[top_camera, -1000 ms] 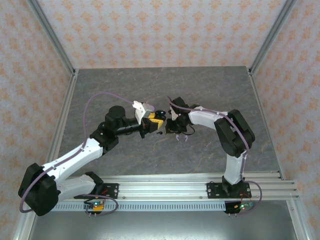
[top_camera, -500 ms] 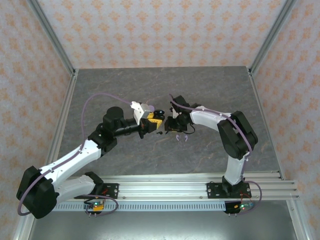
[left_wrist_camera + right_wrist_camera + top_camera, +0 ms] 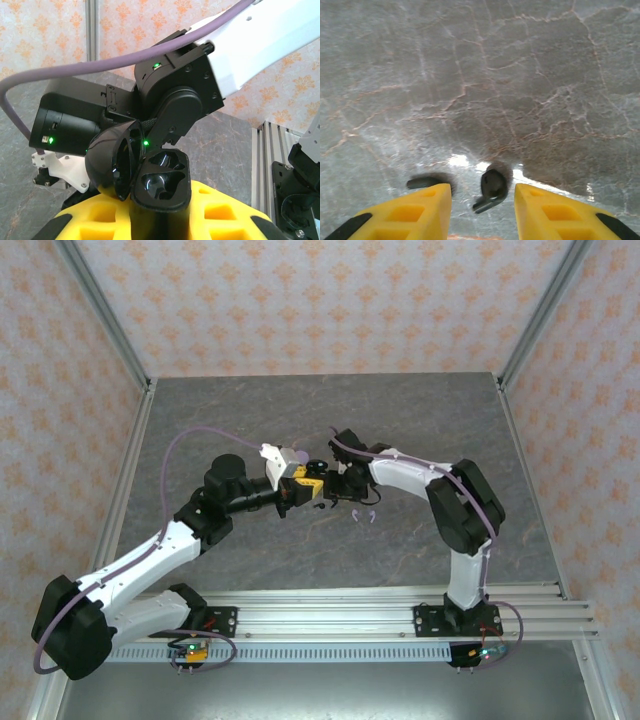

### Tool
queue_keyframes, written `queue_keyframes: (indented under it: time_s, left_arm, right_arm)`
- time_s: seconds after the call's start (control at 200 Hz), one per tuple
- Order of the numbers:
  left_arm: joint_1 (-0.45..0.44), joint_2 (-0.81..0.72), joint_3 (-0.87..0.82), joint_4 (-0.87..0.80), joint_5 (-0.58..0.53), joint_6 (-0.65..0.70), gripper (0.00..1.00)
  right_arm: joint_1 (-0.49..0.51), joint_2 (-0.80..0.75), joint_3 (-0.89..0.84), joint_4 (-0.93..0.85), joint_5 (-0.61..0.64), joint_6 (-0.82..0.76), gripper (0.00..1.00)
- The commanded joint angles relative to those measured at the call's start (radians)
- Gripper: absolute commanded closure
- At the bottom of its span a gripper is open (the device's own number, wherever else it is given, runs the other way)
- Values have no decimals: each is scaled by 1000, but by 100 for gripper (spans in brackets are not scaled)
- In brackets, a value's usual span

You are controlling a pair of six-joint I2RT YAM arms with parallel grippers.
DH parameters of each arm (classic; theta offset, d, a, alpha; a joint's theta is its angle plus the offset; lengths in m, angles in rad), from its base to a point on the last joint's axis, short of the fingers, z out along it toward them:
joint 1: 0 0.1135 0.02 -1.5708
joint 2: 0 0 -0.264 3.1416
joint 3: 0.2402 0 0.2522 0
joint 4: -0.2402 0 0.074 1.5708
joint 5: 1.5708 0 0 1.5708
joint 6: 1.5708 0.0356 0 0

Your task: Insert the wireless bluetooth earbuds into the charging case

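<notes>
Seen from above: both arms bent inward over the grey veined surface (image 3: pixel 250 420), their wrists almost meeting near its middle.

On the left gripper (image 3: pixel 160 217): closed firmly on the black charging case (image 3: pixel 161 185), with one yellow finger (image 3: pixel 75 225) at each side of it. Held in the air, well above the surface, standing upright. Lid (image 3: pixel 112 160) swung open and tilted to the left side. Inside the lower half, two dark wells, both empty. Directly behind the case, in the left wrist view, the black and white wrist of the right arm (image 3: pixel 177 95), with a purple cable (image 3: pixel 75 72) passing over it.

On the right gripper (image 3: pixel 482 202): yellow fingers apart, nothing between them, pointing down toward the surface. Under the gap, a black earbud (image 3: pixel 492 186) lying on the surface, its stem pointing to the lower left. Beside it, further to the left in that view, a second black earbud (image 3: pixel 427 181), lying flat and partly hidden behind one finger (image 3: pixel 417 210). Height of the fingertips above them: not possible to tell.

In the top view, the lavender-white pair (image 3: pixel 363 516) lying on the surface near the right wrist, on the side toward the arm bases, the two pieces close together but not touching. All four earbuds outside the case.
</notes>
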Motion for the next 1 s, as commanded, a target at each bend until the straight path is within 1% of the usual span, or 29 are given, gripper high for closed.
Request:
queue_keyframes:
  time_s: [0.0, 0.265, 0.47, 0.566, 0.651, 0.801, 0.996]
  left_arm:
    - [-5, -27, -12, 6, -16, 22, 89]
    - [-5, -30, -11, 2, -15, 21, 89]
    - [-5, -35, -14, -8, -19, 25, 89]
    - [-4, -35, -16, -5, -19, 24, 89]
    - [-5, -36, -17, -9, -21, 22, 89]
    - [-5, -40, -18, -11, -21, 23, 89]
    - [-5, -40, -18, -18, -21, 24, 89]
  right_arm:
    - [10, 23, 37, -61, 41, 11, 61]
    - [37, 79, 87, -116, 103, 7, 63]
    - [41, 101, 103, -149, 140, -4, 71]
    - [41, 97, 99, -151, 144, -8, 79]
    - [41, 86, 91, -149, 151, -10, 80]
    - [6, 55, 67, -134, 141, -18, 81]
    - [-84, 6, 49, -141, 117, -85, 81]
